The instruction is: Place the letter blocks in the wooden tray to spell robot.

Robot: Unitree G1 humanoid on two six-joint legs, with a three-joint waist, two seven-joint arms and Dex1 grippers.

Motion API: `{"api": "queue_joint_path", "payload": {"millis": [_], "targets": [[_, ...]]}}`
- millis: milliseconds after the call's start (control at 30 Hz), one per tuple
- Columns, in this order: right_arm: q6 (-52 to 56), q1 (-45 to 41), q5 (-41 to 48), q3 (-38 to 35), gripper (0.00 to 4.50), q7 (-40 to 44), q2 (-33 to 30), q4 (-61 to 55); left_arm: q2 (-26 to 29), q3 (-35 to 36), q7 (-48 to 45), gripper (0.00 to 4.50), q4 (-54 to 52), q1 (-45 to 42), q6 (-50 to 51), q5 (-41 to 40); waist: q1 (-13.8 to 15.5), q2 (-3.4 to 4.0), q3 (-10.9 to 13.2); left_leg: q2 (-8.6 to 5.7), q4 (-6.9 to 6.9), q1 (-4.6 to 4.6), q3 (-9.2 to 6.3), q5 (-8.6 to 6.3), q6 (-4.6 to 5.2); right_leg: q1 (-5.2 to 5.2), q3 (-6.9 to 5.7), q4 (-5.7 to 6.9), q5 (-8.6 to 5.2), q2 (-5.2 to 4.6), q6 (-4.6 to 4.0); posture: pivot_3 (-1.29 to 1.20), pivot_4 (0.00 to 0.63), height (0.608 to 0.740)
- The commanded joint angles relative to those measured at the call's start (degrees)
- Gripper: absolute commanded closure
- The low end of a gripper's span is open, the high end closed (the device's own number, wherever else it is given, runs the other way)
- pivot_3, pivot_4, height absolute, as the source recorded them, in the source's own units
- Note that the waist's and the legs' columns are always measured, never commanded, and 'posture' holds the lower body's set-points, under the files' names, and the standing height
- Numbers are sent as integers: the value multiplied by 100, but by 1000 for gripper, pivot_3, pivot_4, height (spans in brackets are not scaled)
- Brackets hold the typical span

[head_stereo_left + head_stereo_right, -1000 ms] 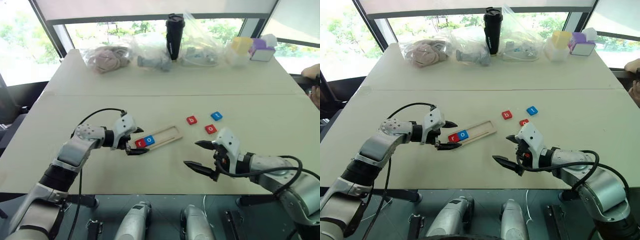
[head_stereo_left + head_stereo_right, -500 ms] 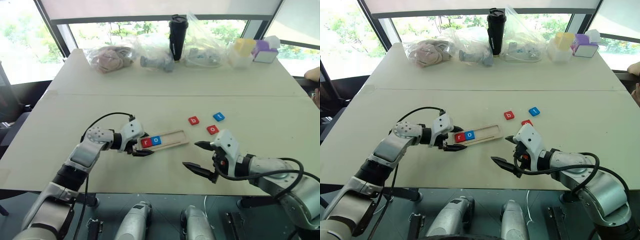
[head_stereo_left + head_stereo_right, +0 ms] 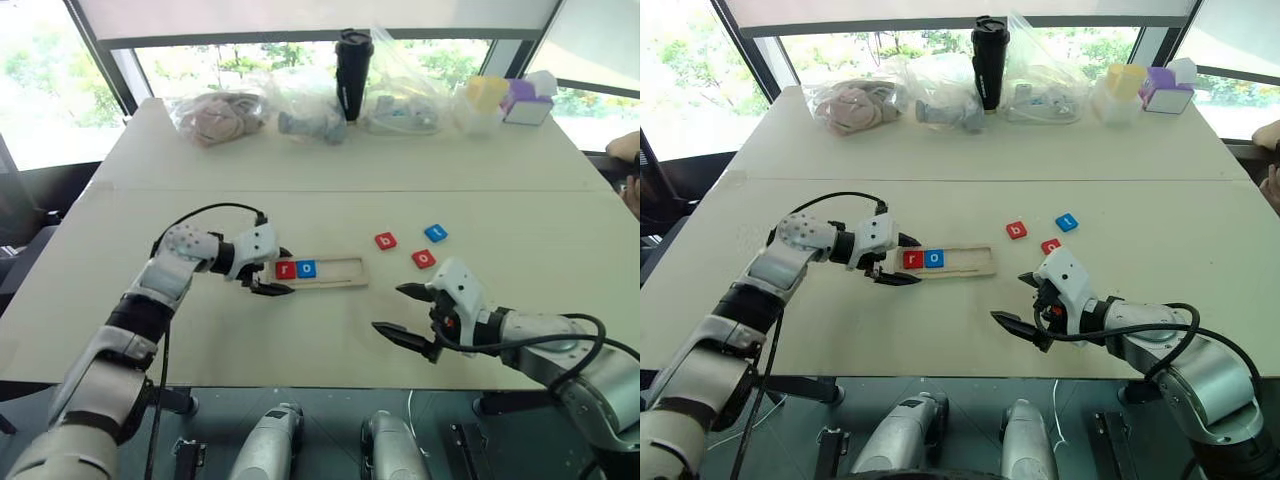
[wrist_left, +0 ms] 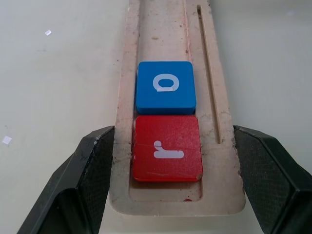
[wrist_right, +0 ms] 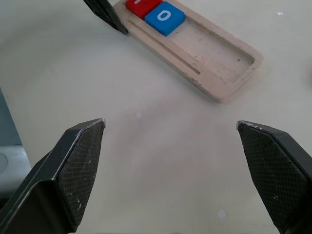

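A: Where are the letters?
B: Frame centre: the tray (image 3: 322, 272) holds red "r" (image 3: 285, 269) and blue "o" (image 3: 306, 268); red "b" (image 3: 386, 241), blue "t" (image 3: 435, 233) and red "o" (image 3: 423, 259) lie right.
A: Grippers?
B: Left gripper (image 3: 271, 272) clamps the tray's end; right gripper (image 3: 402, 312) gapes.

Bright daylight, evenly lit and sharp

Light pours through the windows (image 3: 60, 90) behind the table (image 3: 320, 160), washing them out to near white; shadows on the tabletop are soft and faint, and the wrist close-ups stay crisp.
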Motion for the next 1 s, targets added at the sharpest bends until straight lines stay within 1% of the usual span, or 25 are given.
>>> {"api": "queue_joint_path", "payload": {"millis": [33,167,400,433,467,567,700,767,833,900,1000], "targets": [[-88,-9,27,-129,0,-55,36,-138,-157,-55,-222,1364,679,-264,-524,190,-1,-1,0,0,0,0,0,0,0,0,0,-1,1,0,2,0,150,740],[-44,65,60,-133,0,-141,86,-204,-383,-59,-297,1364,1148,-410,-806,249,11,-8,-3,-1,3,0,-1,0,1,3,-2,0,2,0,6,0,150,740],[-18,4,61,-99,0,-192,132,-119,-580,-27,-437,1364,1692,-532,-1010,298,8,-18,-8,-4,8,1,-1,0,2,9,-2,0,5,-2,11,0,150,740],[-17,-19,56,-85,0,-189,138,-97,-603,-25,-410,302,1783,-561,-1047,332,8,-18,-9,-4,8,2,-1,0,2,9,-2,0,5,-3,11,0,150,740],[-16,-46,45,-59,0,-177,134,-79,-604,-51,-448,37,1869,-586,-1090,382,8,-19,-9,-4,8,2,-1,0,2,10,-3,0,5,-2,11,0,150,740],[-5,-141,40,-2,0,-132,118,-37,-622,-66,-529,37,2077,-674,-1178,471,-1,-19,-9,-4,8,3,0,0,3,10,-2,0,5,-2,12,0,150,740],[3,-233,36,-6,0,-77,72,20,-626,38,-168,37,2249,-814,-1302,587,8,-21,-11,-3,8,7,-2,0,3,14,-3,4,6,-1,12,0,150,740],[-14,-268,15,-26,0,-56,52,54,-558,116,-167,37,2276,-867,-1219,546,0,-21,-11,-3,11,8,-2,1,3,16,-3,4,7,-1,14,0,150,740],[-55,-442,95,-234,0,-173,226,218,-333,391,-390,37,1980,-905,-768,224,-17,-25,-9,-2,13,9,-2,3,7,17,-3,5,9,0,17,0,150,740],[-57,-710,168,-414,0,-323,445,506,-63,686,-708,37,1397,-805,-116,-180,-75,-38,-2,3,12,7,1,4,8,8,-2,6,11,4,17,0,150,740],[-154,-1368,-328,-146,0,-612,615,1292,481,1109,-1025,37,-134,-265,1176,-837,-189,-39,1,13,6,4,-1,4,7,-4,5,8,17,21,5,0,150,740]]}}
